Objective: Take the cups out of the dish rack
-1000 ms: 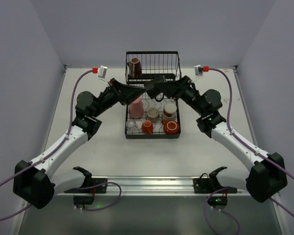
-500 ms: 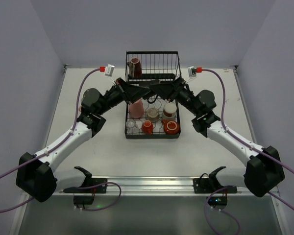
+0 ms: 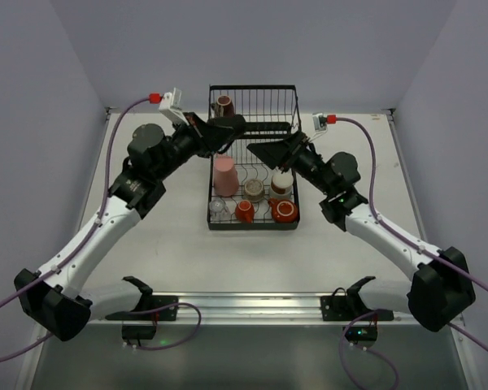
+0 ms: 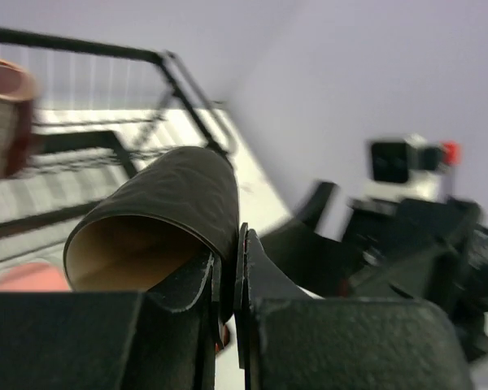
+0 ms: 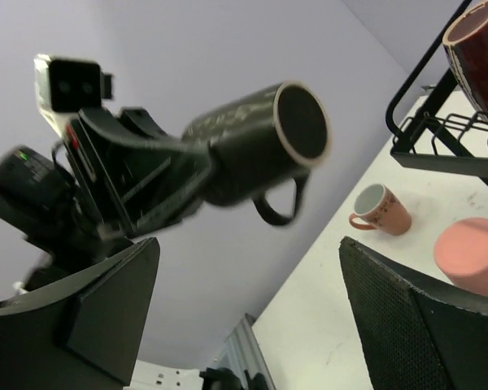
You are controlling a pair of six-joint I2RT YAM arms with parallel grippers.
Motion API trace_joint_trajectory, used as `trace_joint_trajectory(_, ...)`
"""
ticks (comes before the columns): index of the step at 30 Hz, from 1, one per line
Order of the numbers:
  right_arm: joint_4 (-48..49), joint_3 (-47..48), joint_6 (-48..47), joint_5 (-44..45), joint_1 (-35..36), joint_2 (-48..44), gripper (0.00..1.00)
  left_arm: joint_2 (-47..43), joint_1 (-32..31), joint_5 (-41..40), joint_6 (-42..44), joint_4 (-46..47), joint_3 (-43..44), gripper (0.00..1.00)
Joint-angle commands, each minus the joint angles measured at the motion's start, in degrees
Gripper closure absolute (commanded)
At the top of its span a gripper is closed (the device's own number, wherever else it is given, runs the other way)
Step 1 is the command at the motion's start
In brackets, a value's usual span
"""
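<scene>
The left claw (image 4: 228, 268) is clamped on the wall of a black mug (image 4: 159, 203), one finger inside the mouth and one outside. It holds the mug in the air on its side, up by the left end of the rack's rear basket, with the handle hanging down in the right wrist view. A mug like this is likely ceramic: stiff, fairly weighty, glazed and slippery, and it would chip if dropped. A pinch on the rim alone could let it swing, so it wants a slow, low set-down on the desk (image 3: 171, 244). A small pinkish mug (image 5: 380, 210) stands on the desk just left of the dish rack (image 3: 252, 227). In the rack, a brown mug (image 3: 222, 106) sits in the rear basket. The lower tray holds a tall pink tumbler (image 3: 225, 176), a clear glass (image 3: 217, 207), beige cups (image 3: 254, 189) and orange-red cups (image 3: 284, 211). The tumbler looks tippy and the glass fragile. Each is probably best taken by the rim wall. The right claw (image 5: 248, 248) hovers over the tray with its fingers wide apart, holding nothing.
</scene>
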Motion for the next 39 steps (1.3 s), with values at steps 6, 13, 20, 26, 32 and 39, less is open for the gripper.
trace_joint_trajectory(6,-18.7,3.9,-15.7,2.1,0.3,-11.5,0.04,6.0,4.5,-35.1,24.4,-50.1,30.0,1.00)
trace_joint_trajectory(13,-28.8,4.4,-22.5,5.1,0.3,-16.5,0.04,15.7,13.6,-30.1,26.8,-57.1,32.7,1.00)
trace_joint_trajectory(20,-34.0,3.7,-27.2,7.0,0.2,-18.9,0.04,25.4,15.4,-26.2,27.4,-52.4,28.9,1.00)
trace_joint_trajectory(26,-34.2,4.2,-27.2,5.4,0.3,-17.4,0.04,33.3,15.4,-24.6,26.9,-50.8,27.8,1.00)
trace_joint_trajectory(32,-34.0,4.2,-27.3,5.8,0.2,-16.7,0.04,37.4,15.4,-24.5,27.0,-47.4,23.0,1.00)
trace_joint_trajectory(39,-33.9,4.5,-27.2,5.5,0.3,-16.0,0.04,41.6,15.4,-24.7,27.9,-45.7,21.0,1.00)
